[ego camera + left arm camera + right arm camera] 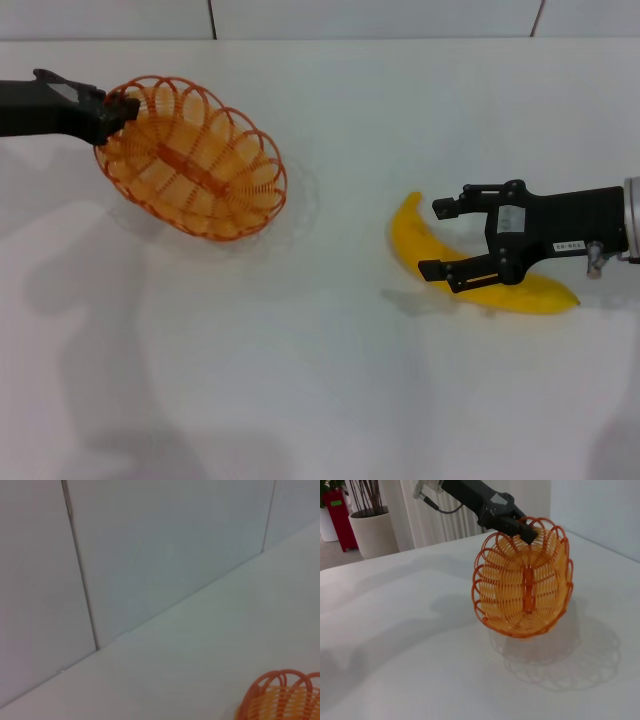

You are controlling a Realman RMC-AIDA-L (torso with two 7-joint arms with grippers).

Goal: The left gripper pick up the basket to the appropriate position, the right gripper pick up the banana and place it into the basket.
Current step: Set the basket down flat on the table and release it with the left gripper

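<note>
Fingers of the left gripper are pinched on the looped rim of the basket, which we see tilted, its far-left edge lifted while its lower edge sits close to or on the white table; we cannot tell whether it touches. The basket is a shallow orange oval of translucent wire-like strands with a scalloped rim and a solid strip running along its floor. From the right wrist view we see its open side turned toward that camera and its lacy shadow on the table beneath.

On the right side of the table, the right gripper reaches in with its fingers spread wide, one over the banana, the other over bare table; we see no clear contact. The banana, bright yellow, smooth and curved, lies flat on the table, well apart from the basket. A small white label on this gripper's body carries print too small for us to read.
</note>
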